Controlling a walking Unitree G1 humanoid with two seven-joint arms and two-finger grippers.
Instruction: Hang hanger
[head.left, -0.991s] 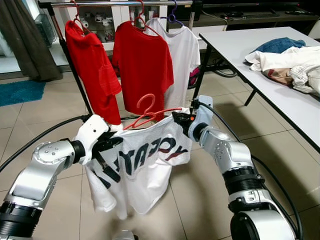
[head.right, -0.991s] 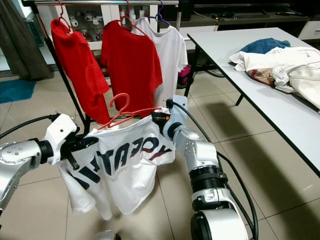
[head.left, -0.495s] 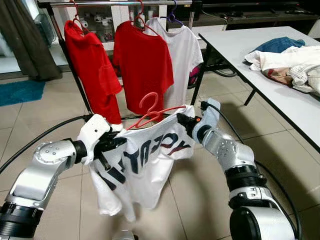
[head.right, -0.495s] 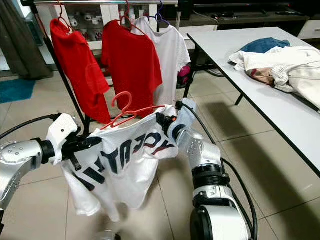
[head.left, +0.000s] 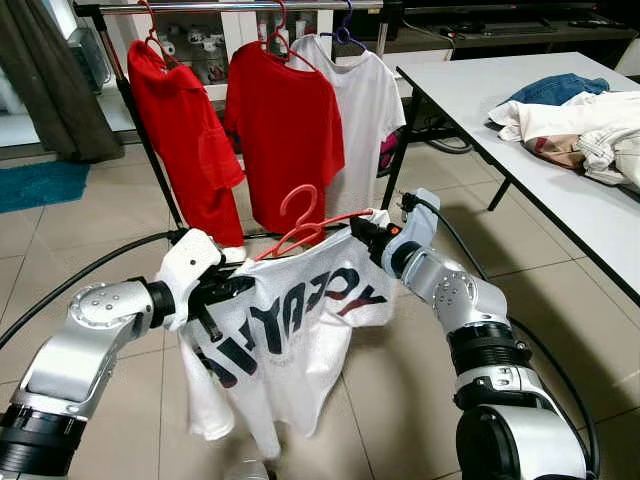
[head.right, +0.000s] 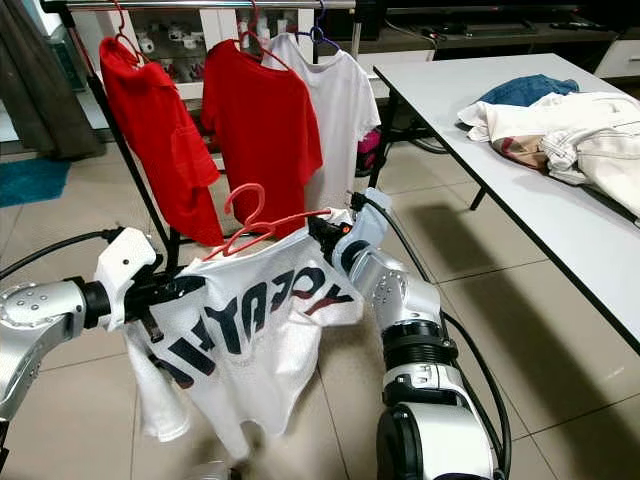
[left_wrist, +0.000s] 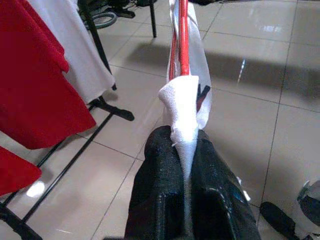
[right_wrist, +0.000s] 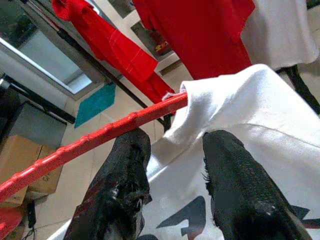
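A white T-shirt with black and red lettering hangs on a red hanger in front of me, stretched between both grippers. My left gripper is shut on the shirt's left shoulder; in the left wrist view its fingers pinch white cloth, with the hanger's arm running away beyond it. My right gripper holds the other shoulder, shut on the hanger's arm and the cloth over it. The hanger's hook stands free, well below the rack's rail.
On the rack hang two red shirts and a white one. A white table at the right carries a pile of clothes. The rack's foot bar lies on tiled floor. A teal mat is far left.
The right gripper has lifted its end of the hanger slightly and shifted a little right. The shirt's body has swung and its hem hangs a little lower. The left gripper has hardly moved.
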